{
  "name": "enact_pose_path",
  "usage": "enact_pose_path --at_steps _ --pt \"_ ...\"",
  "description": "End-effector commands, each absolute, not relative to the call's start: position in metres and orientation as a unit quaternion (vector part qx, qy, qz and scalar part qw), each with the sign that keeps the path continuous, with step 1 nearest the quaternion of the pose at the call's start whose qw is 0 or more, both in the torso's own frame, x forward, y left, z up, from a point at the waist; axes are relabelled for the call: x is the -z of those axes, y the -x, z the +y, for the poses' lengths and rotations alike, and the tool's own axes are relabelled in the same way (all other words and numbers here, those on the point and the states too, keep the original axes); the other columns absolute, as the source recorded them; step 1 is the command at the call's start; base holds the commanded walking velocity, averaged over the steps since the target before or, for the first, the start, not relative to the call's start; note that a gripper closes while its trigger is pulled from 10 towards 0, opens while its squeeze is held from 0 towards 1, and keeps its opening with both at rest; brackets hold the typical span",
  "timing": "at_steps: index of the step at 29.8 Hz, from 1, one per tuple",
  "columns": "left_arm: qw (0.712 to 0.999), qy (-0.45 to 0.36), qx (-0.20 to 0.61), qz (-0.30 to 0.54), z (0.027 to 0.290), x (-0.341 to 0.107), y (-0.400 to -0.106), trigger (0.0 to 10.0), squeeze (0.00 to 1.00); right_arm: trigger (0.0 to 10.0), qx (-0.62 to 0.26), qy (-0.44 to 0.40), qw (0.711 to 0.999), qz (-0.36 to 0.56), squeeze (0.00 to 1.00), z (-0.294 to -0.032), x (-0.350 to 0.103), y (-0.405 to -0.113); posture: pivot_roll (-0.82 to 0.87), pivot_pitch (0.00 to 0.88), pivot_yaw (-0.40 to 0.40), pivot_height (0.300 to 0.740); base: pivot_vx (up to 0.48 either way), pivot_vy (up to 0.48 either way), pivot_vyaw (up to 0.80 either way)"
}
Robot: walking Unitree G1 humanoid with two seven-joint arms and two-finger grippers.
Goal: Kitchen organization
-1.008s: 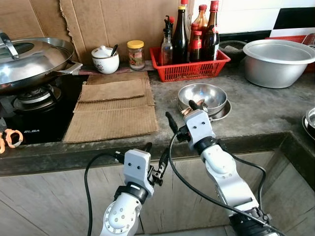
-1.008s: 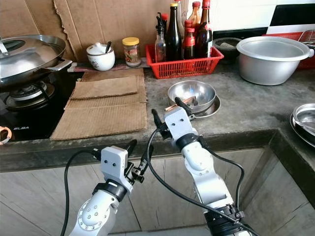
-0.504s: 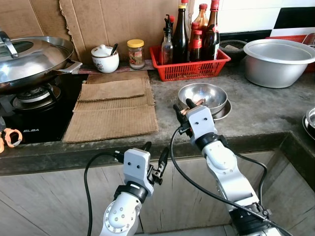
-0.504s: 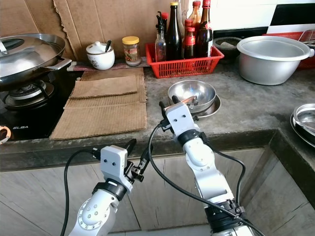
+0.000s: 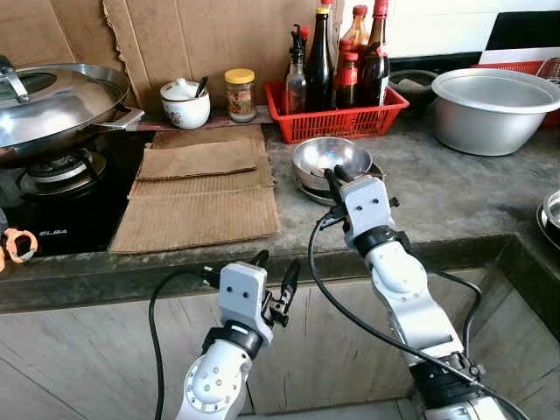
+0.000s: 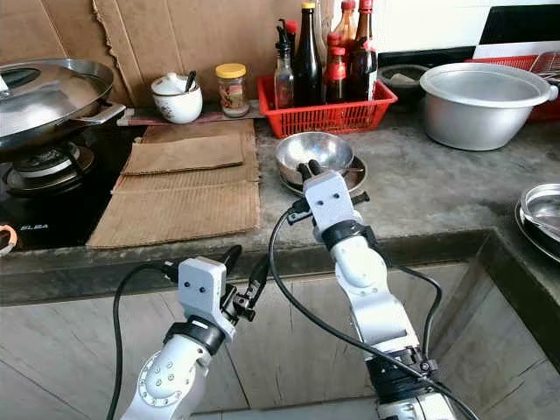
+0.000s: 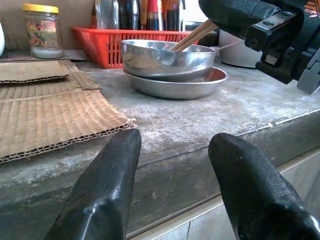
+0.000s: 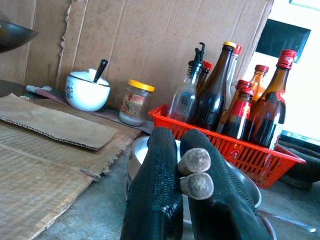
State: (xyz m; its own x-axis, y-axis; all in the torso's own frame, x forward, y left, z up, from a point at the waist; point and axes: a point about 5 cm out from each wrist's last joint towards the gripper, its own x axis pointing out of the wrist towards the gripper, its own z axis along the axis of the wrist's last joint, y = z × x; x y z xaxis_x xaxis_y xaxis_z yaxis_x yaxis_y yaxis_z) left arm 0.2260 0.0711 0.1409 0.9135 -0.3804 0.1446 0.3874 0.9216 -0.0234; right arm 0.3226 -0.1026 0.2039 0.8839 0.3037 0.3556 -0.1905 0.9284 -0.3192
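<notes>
On the stone counter (image 5: pixel 455 188), largest first: lidded wok (image 5: pixel 52 101) at the left end, big metal basin (image 5: pixel 494 105) at the right, red bottle basket (image 5: pixel 337 118) along the back edge. Mid-counter, steel bowl (image 5: pixel 328 157) stacked on a plate (image 7: pixel 175 85). Right gripper (image 8: pixel 192 175) over that bowl, fingers clamped on chopsticks (image 8: pixel 196 172), their length seen from the left wrist. Left gripper (image 7: pixel 172 195) in front of the front edge, fingers spread, holding nothing.
</notes>
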Motion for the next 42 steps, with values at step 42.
enact_pose_path --at_steps 42 --pt "0.978 0.024 0.197 -0.066 0.075 -0.138 -0.232 10.0 0.00 0.0 -0.047 -0.039 0.968 -0.245 0.00 -0.134 -0.238 -0.265 0.02 0.000 0.026 0.740 0.000 0.000 0.00"
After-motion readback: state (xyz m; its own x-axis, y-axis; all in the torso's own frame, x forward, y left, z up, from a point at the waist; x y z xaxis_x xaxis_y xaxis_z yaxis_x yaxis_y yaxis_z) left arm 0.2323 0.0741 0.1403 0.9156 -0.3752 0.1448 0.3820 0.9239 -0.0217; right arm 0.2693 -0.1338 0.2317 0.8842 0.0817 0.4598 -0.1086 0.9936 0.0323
